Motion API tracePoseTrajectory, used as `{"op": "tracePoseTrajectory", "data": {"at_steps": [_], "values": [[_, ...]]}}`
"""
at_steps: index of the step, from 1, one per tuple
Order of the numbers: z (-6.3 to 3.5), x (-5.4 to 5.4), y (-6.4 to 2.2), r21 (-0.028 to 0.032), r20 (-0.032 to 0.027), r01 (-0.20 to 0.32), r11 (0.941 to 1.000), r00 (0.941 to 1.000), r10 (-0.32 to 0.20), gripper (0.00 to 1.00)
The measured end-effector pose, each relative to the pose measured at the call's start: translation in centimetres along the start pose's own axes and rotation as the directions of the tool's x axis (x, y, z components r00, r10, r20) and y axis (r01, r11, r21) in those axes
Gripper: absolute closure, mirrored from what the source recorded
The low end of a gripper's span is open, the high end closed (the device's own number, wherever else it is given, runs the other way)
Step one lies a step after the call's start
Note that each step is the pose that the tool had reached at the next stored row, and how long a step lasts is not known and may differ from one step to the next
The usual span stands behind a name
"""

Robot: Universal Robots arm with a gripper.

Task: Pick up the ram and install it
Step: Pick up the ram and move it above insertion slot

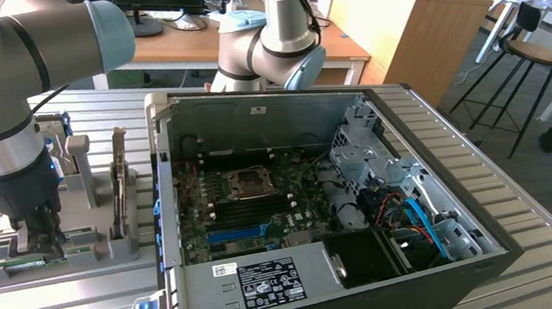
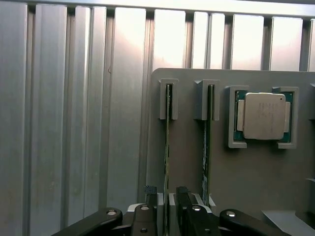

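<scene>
Two thin green ram sticks stand on edge in slots of a grey holder plate (image 2: 187, 162). In the wrist view my gripper (image 2: 167, 195) hangs over the nearer ram (image 2: 167, 142), one dark fingertip (image 2: 150, 194) on each side of its edge with a small gap, so the jaws are open. The second ram (image 2: 206, 142) stands parallel beside it. In the exterior view my gripper (image 1: 39, 238) is down at the holder's front, at the exterior view's left, over the green ram (image 1: 18, 263). The motherboard's blue slot (image 1: 238, 232) lies in the open computer case (image 1: 170, 210).
A processor chip (image 2: 263, 115) sits in its own frame on the holder beside the sticks. A taller card (image 1: 121, 177) stands on edge on the holder, close to the case's wall. A second robot arm (image 1: 281, 48) stands behind the case. Ribbed metal table (image 2: 74, 123) surrounds the holder.
</scene>
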State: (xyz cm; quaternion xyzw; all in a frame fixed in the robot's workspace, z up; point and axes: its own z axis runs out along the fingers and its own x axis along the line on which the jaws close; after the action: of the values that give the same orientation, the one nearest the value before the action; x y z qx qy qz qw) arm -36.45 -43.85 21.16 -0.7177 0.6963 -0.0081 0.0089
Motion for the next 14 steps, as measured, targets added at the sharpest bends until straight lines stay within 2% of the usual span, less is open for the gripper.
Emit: {"op": "tracePoseTrajectory", "data": {"at_steps": [14], "values": [[0.49,0.0,0.03,-0.0002,-0.0002,0.0,1.0,1.0,0.0,0.7]]}}
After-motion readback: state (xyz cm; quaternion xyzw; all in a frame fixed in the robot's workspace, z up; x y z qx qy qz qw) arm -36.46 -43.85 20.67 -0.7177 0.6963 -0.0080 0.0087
